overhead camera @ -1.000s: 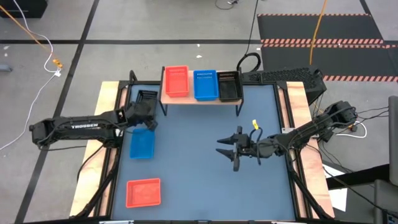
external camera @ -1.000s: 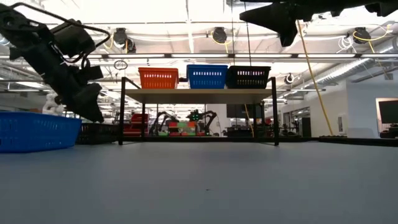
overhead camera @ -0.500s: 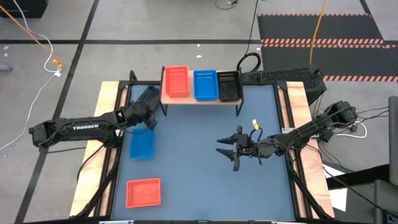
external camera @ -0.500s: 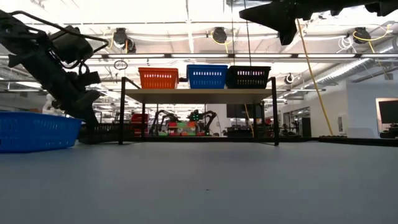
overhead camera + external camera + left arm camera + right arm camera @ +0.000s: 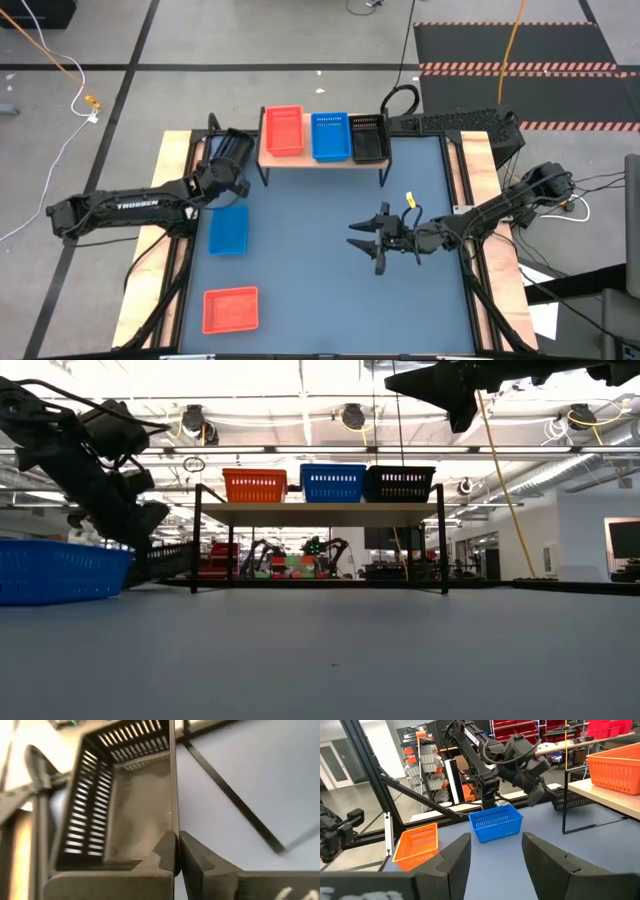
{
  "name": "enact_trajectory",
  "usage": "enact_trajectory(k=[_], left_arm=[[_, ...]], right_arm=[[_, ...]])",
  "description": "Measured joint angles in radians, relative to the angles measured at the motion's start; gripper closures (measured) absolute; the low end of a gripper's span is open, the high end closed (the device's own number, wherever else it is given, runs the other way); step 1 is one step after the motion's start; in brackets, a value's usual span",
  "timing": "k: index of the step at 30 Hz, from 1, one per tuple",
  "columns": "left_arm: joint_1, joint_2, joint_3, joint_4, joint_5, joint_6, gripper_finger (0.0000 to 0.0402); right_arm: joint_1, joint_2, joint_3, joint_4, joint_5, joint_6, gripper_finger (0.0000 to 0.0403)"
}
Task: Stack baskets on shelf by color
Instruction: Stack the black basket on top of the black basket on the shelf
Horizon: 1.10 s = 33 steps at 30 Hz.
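Left end effector (image 5: 232, 172) is pinched tight on the rim of a black basket (image 5: 125, 800), w/ the basket stretching lengthwise straight ahead of the fingers. In the high view that's upper left of frame, just left of the shelf (image 5: 322, 160). The shelf's black stack (image 5: 368, 137) sits at its right end, so the carry probably runs rightward across the plank. Right end effector (image 5: 368, 240) hangs partly open mid-tabletop, holding nothing.

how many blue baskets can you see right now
2: one blue basket in the middle of the shelf, another on the table by the left arm. Any nested inside another would be hidden.
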Motion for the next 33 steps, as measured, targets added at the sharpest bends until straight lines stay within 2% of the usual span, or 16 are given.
enact_trajectory(k=[4,9,18,23,28,33], left_arm=[[0.013,-0.033,0.0,0.072,-0.03,0.016,0.0389],[0.024,-0.123,0.015,0.141,-0.062,0.123,0.0396],[0.005,-0.274,0.224,-0.069,-0.091,0.329,0.0396],[-0.086,-0.304,0.402,-0.227,-0.088,0.431,0.0398],[-0.228,-0.303,0.552,-0.286,0.01,0.479,0.0397],[-0.378,-0.283,0.618,-0.274,0.159,0.468,0.0398]], right_arm=[[0.0,0.0,0.0,0.0,-0.002,0.003,0.0232],[0.0,0.0,0.0,-0.002,-0.003,0.003,0.0232],[0.0,0.001,0.001,-0.065,-0.028,0.026,0.0232],[-0.012,0.0,0.001,-0.046,-0.025,-0.124,0.0232],[-0.029,-0.034,0.001,0.063,-0.025,-0.226,0.0232],[-0.027,-0.129,0.016,0.087,-0.065,-0.367,0.0231]])
